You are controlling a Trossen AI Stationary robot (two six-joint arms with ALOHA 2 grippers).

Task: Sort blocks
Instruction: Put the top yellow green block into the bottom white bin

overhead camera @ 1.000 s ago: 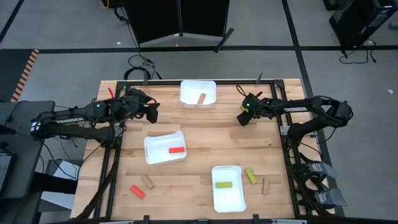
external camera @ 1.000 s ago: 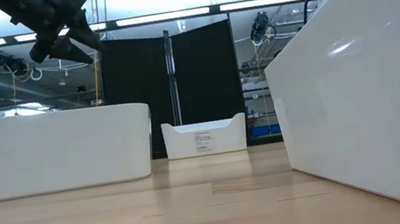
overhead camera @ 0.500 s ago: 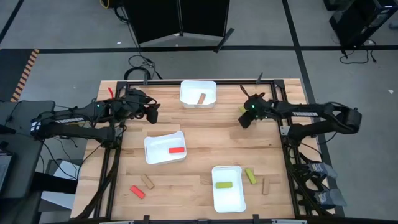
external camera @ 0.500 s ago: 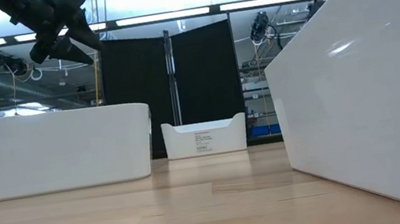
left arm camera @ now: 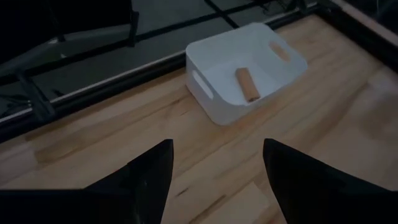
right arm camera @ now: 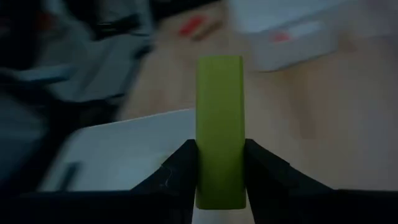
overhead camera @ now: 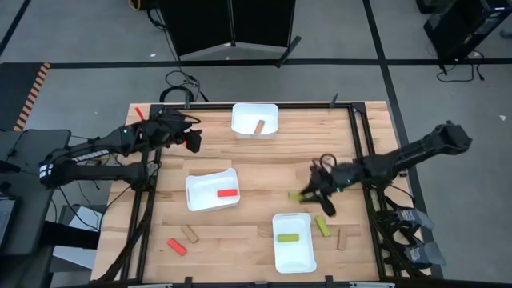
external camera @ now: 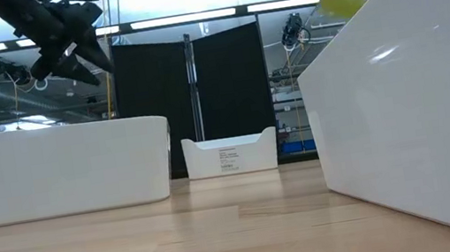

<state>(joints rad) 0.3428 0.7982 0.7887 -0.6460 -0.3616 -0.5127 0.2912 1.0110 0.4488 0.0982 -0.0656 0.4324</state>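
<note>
My right gripper [overhead camera: 310, 194] hovers over the table between the middle tray and the near tray [overhead camera: 306, 258], shut on a yellow-green block [overhead camera: 297, 196]. In the right wrist view that block [right arm camera: 219, 118] stands out ahead of the fingers, with a white tray [right arm camera: 118, 155] beyond it. My left gripper [overhead camera: 192, 141] is open above the far left of the table, facing the far tray [left arm camera: 214, 99], which holds a tan block [left arm camera: 248, 84]. The middle tray [overhead camera: 198, 192] holds a red block [overhead camera: 227, 193], and the near tray holds a yellow-green block [overhead camera: 288, 237]. My right gripper [right arm camera: 219, 158] pinches the yellow-green block by its two long sides [right arm camera: 205, 155], one finger [right arm camera: 180, 171] on each side. Most of the block juts out past the fingertips, along them. It is lifted clear of the table, and the fingers come from the table's right.
Loose on the near part of the table lie a red block [overhead camera: 177, 246] and a tan block [overhead camera: 190, 234] at the left, and a yellow-green block [overhead camera: 322, 226] and a tan block [overhead camera: 342, 238] right of the near tray. A metal frame [overhead camera: 364, 152] borders the table.
My right gripper has swung from the far right of the table toward the near edge and to the left, ending just beyond the near tray with the yellow-green block in its fingers. My left gripper has shifted slightly toward the far edge.
</note>
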